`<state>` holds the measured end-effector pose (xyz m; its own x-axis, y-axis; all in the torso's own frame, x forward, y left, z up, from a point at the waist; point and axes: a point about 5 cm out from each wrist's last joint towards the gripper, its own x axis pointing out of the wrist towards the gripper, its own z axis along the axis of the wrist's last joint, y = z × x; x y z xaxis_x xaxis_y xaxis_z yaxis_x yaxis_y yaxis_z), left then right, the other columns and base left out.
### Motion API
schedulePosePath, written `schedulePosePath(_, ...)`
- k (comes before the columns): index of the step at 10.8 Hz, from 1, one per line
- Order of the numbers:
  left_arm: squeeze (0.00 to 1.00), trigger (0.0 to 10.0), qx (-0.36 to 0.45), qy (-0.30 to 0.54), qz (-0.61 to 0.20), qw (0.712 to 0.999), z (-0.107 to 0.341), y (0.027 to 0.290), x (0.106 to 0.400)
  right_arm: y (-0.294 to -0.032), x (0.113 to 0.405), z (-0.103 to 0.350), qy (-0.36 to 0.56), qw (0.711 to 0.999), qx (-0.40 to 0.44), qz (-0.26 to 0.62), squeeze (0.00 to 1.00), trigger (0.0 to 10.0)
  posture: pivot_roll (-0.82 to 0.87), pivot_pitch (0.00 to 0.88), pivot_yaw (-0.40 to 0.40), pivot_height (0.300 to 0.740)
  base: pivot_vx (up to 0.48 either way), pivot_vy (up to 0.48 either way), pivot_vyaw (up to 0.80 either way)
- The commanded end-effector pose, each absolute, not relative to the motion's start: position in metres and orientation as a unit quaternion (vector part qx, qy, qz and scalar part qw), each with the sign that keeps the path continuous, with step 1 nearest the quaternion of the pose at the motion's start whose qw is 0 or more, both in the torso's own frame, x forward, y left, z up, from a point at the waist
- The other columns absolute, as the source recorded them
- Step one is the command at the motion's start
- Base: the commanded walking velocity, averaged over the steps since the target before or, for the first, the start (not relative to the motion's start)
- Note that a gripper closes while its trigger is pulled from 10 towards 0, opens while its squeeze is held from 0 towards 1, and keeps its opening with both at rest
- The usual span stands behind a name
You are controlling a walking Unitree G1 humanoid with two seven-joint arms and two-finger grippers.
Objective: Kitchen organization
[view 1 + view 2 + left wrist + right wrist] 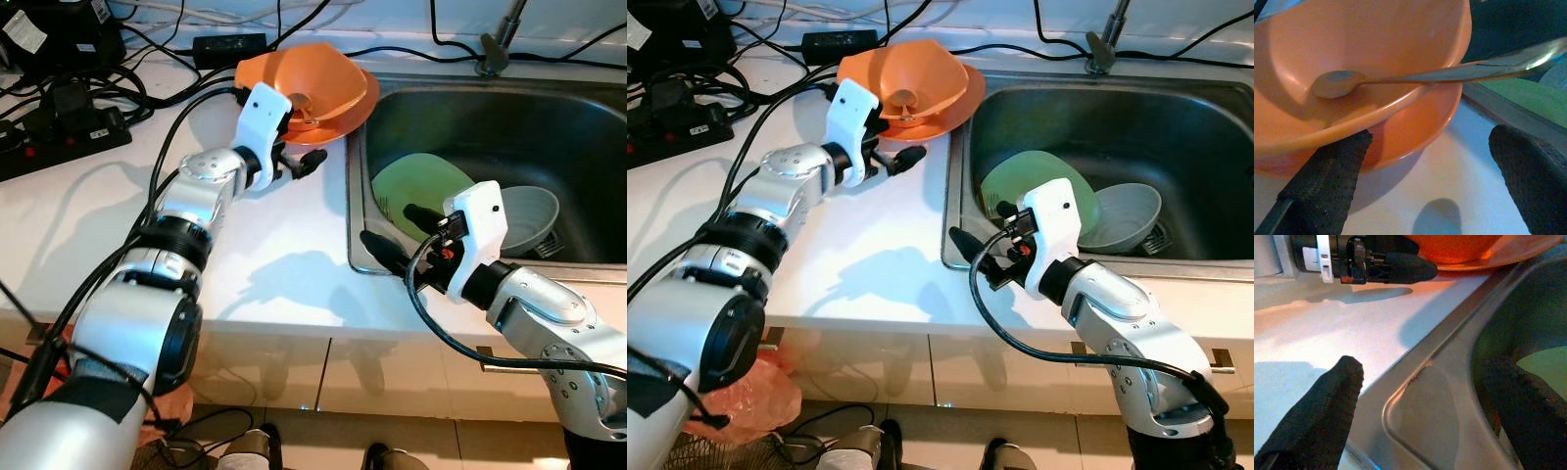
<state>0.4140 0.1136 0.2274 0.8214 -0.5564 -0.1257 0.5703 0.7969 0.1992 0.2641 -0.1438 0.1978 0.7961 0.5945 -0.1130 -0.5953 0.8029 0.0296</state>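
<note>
Barely started, honestly.
Both grippers wide and empty: left gripper (299,157) by orange bowl (318,83) and spoon (1415,76), green plate (416,186) waits in sink (588,264).

You have a glossy orange plastic bowl (1352,44) holding a smooth metal spoon (1415,76) with a dull sheen. The sink (588,108) is brushed steel, softly reflective; the countertop (98,235) is smooth, white and slightly shiny. Your gripper fingers (1327,181) look matt black with a rough, woven texture. The green plate (416,191) looks matt plastic.
</note>
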Motion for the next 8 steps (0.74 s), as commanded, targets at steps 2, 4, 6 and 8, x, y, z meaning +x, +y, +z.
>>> schedulePosePath(2, 0.00, 10.0, 0.124, 0.004, -0.287, 0.950, 0.2393, 0.1083, 0.4169, -0.1473, 0.2586, 0.2012, 0.056, 0.949, -0.005, 0.310, 0.00, 10.0, -0.08, 0.184, 0.032, 0.740, 0.000, 0.000, 0.00)
schedulePosePath(4, 0.00, 10.0, 0.119, -0.006, -0.280, 0.953, 0.2445, 0.1064, 0.4181, -0.1484, 0.2583, 0.2011, 0.059, 0.949, -0.006, 0.309, 0.00, 10.0, -0.08, 0.189, 0.026, 0.740, 0.000, 0.000, 0.00)
schedulePosePath(6, 0.00, 10.0, 0.127, -0.009, -0.273, 0.953, 0.2421, 0.1032, 0.4183, -0.1472, 0.2592, 0.2010, 0.061, 0.948, -0.005, 0.312, 0.00, 10.0, -0.09, 0.190, 0.021, 0.740, 0.000, 0.000, 0.00)
schedulePosePath(8, 0.00, 10.0, 0.135, 0.008, -0.272, 0.953, 0.2351, 0.1011, 0.4179, -0.1469, 0.2594, 0.2002, 0.064, 0.948, -0.005, 0.313, 0.00, 10.0, -0.09, 0.190, 0.019, 0.740, 0.000, 0.000, 0.00)
